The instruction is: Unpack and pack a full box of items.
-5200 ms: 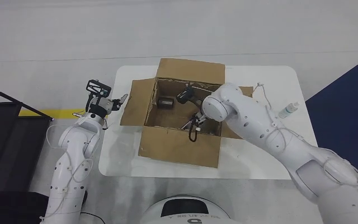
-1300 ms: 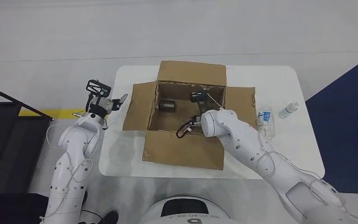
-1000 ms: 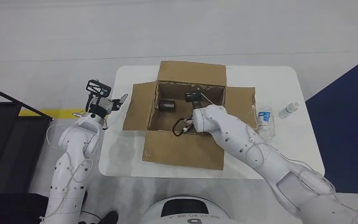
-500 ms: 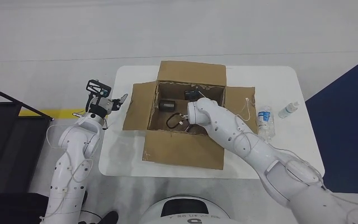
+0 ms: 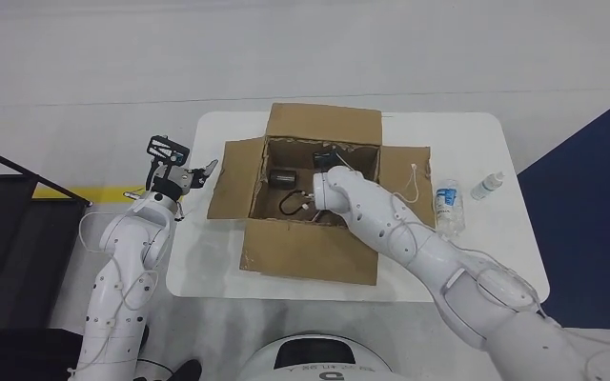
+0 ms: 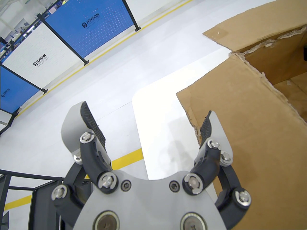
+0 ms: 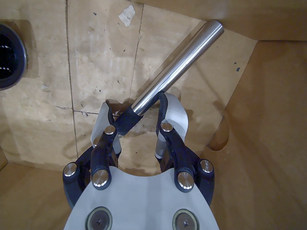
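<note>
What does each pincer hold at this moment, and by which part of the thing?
The right pincer holds nothing yet; it is open around the steel rod at its black-sleeved end, where the bare metal begins. The left pincer is open and holds nothing.

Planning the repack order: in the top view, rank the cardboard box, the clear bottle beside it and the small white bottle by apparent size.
1. cardboard box, by far the largest
2. clear bottle
3. small white bottle

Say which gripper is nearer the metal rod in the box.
Right. The right gripper is inside the box, straddling the rod at its dark end; the left gripper sits outside, beyond the box's flap.
</note>
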Controlling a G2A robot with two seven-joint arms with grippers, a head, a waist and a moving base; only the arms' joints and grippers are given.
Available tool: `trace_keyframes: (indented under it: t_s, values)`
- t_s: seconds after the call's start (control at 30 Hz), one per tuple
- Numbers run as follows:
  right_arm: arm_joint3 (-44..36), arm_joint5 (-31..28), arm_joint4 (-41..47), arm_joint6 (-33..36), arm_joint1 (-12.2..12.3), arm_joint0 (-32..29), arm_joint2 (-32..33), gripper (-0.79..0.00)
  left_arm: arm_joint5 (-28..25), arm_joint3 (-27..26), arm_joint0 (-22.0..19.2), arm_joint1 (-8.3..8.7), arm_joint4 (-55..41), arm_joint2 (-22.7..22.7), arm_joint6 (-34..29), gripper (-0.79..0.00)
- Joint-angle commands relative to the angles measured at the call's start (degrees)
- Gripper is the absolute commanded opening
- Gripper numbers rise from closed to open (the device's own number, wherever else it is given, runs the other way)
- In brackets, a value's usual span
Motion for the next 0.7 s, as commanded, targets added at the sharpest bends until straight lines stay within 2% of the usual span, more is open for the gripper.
trace_keyframes:
  t_s: [0.0, 0.2, 0.47, 0.67]
  values:
    - [-1.38, 0.61, -0.52, -0.6, 0.37, -0.65, 0.67, -0.785, 0.0, 0.0, 0.0, 0.0, 0.0, 0.0, 0.0, 0.0]
    - [-8.7, 1.4, -3.21, -1.39, 2.62, -4.31, 3.83, -0.785, 0.0, 0.0, 0.0, 0.0, 0.0, 0.0, 0.0, 0.0]
    - [-23.24, 1.94, -10.6, -1.93, 7.27, -14.25, 11.56, -0.785, 0.0, 0.0, 0.0, 0.0, 0.0, 0.0, 0.0, 0.0]
    - [-31.23, 0.32, -15.03, -0.31, 9.31, -20.46, 16.43, -0.785, 0.0, 0.0, 0.0, 0.0, 0.0, 0.0, 0.0, 0.0]
